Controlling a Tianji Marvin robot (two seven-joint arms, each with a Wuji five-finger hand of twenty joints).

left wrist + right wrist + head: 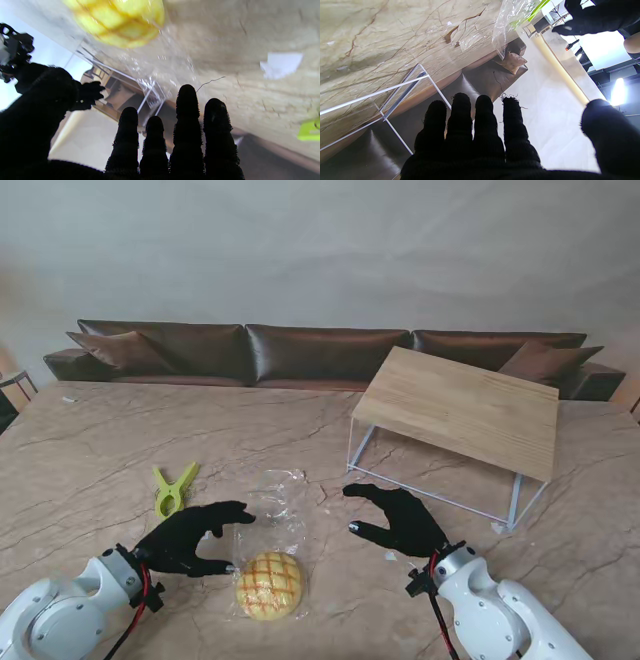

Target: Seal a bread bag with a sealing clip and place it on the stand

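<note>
Nearest to us, our two black-gloved hands flank the work: the left hand [190,538] hovers with thumb and fingers spread in a loose C, gripping nothing, its fingertips [243,518] at the edge of the clear plastic bread bag [272,525]; the right hand [400,518] hangs likewise spread and empty, apart from the bag on its other side. This symmetric pose, we judge, prepares a two-sided gather of the bag's neck. Between the hands lies the round golden bun with a crosshatched crust [270,584], settled at the near end of the bag, so that the slack, unsealed mouth points away from us. The bag rests flat on the beige veined marble tabletop [100,460]. Slightly farther off, to the left of the bag, the lime-green plastic sealing clip [172,489] lies untouched, within the left hand's reach. Farther still, to the right, stands the wooden-topped stand with white wire legs [462,410], its top bare. Beyond the table runs a brown leather sofa [320,352].
</note>
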